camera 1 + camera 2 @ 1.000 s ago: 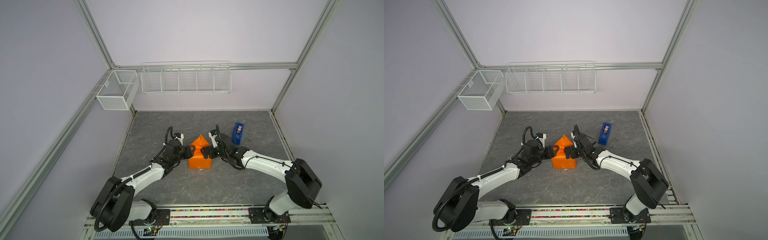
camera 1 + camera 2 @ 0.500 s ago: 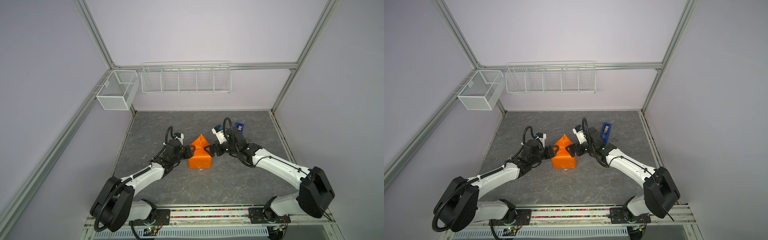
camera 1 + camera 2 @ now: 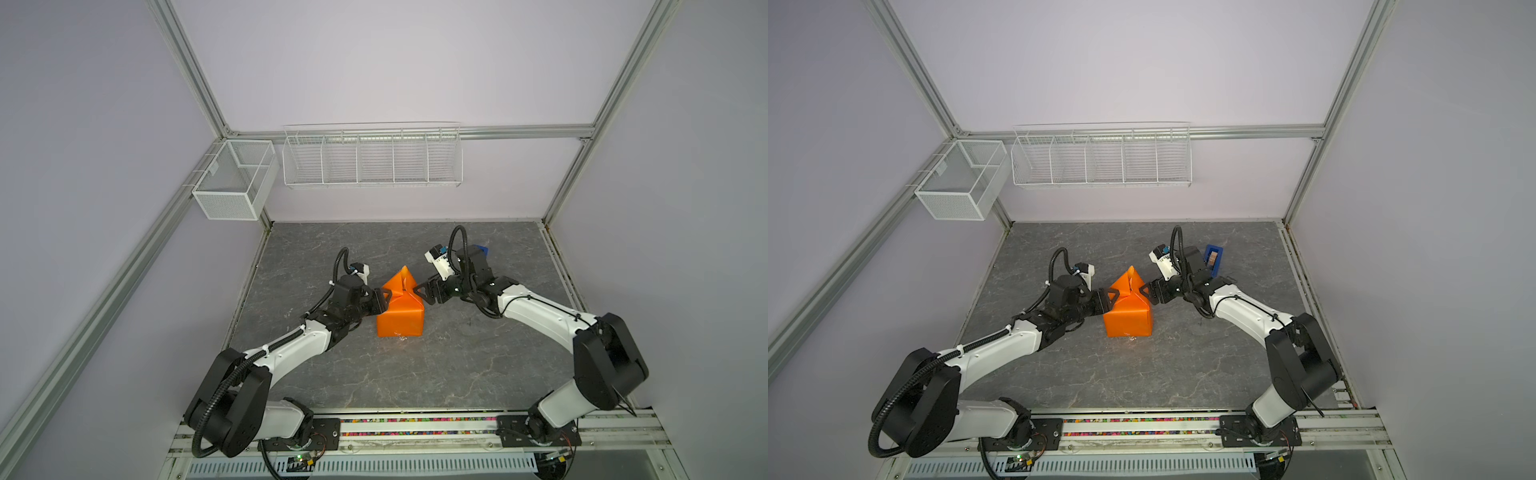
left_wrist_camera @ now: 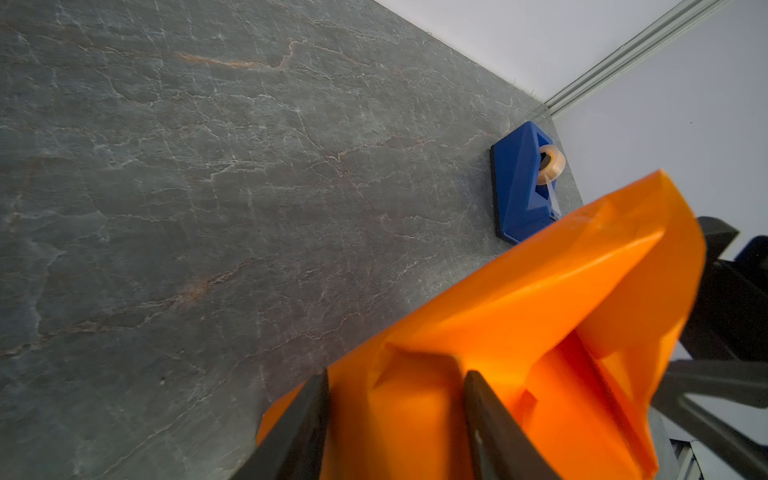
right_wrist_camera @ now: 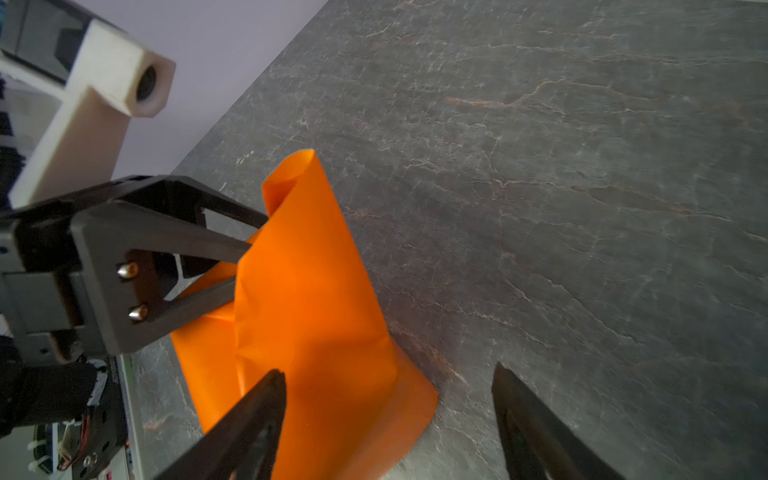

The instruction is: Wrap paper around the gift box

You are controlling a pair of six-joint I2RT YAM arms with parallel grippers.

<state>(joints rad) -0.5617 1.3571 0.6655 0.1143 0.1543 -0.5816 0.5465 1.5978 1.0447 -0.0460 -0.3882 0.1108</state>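
- I'm looking at a table (image 3: 415,374) with a dark grey top veined like marble, flat, seen in both top views.
- The paper (image 3: 400,322) stands on it near the middle as an orange boxy bundle, peaked at its far end.
- A blue dispenser (image 3: 1214,261) stands upright toward the far right, apart from the paper.
- A tiny shiny scrap (image 3: 401,339) lies just in front of the paper. I can't tell what it is.
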